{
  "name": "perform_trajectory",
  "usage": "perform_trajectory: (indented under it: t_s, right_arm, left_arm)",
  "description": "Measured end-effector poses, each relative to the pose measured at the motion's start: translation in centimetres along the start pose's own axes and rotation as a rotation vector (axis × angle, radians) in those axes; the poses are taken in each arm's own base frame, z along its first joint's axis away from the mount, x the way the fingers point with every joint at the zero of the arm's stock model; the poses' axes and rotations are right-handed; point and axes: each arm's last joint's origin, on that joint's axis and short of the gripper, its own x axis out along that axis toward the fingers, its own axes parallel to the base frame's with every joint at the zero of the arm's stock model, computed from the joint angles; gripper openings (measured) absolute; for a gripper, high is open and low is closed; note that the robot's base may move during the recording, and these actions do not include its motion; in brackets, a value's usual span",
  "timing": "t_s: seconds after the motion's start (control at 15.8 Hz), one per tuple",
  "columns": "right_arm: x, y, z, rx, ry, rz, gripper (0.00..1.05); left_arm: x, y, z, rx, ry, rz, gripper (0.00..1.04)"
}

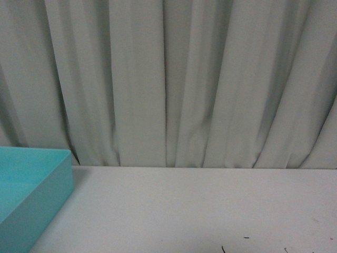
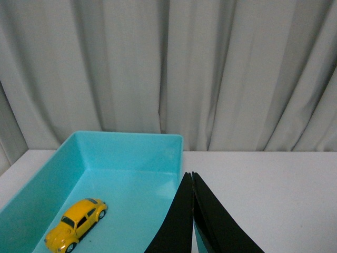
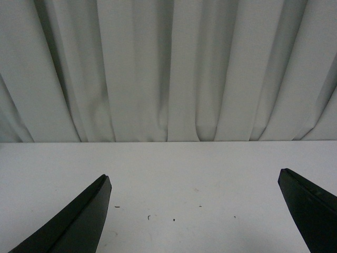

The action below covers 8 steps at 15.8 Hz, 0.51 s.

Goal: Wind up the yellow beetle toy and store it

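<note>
- The yellow beetle toy (image 2: pixel 77 224) sits on all four wheels on the floor of the turquoise bin (image 2: pixel 131 142), in a near corner, lying at an angle to the walls. It rests free, nothing touching it, so I'd judge the storing part is done.
- The left gripper (image 2: pixel 191 176) hangs just beside the bin's right wall, a little apart from the car, its two black fingers (image 2: pixel 181 221) pressed together with nothing between them. That looks like a hand that has let go and is clear of the bin.
- The right gripper (image 3: pixel 195 182) has its fingers (image 3: pixel 79 221) spread wide over bare white table (image 3: pixel 174 163), holding nothing, with only a few dark specks on the surface below it. It is idle, well away from the toy.
- In the front view only one corner of the bin (image 1: pixel 37 184) shows at the table's left edge; neither arm appears there.
- Grey pleated curtain (image 1: pixel 174 79) closes off the back.
</note>
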Motion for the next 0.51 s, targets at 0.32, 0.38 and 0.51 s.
perform_trajectory:
  t_s: [0.32,0.38,0.51]
  right_arm:
    - [0.0,0.0,0.0,0.0,0.0,0.0,0.98]
    - [0.0,0.0,0.0,0.0,0.0,0.0,0.98]
    - [0.0,0.0,0.0,0.0,0.0,0.0,0.98]
  left_arm:
    - [-0.17,0.0,-0.5,0.0,0.02,0.0,0.02]
    - [-0.2,0.0,-0.49,0.0,0.018,-0.001,0.02]
    - [-0.29,0.0,-0.47,0.0,0.016,0.0,0.02]
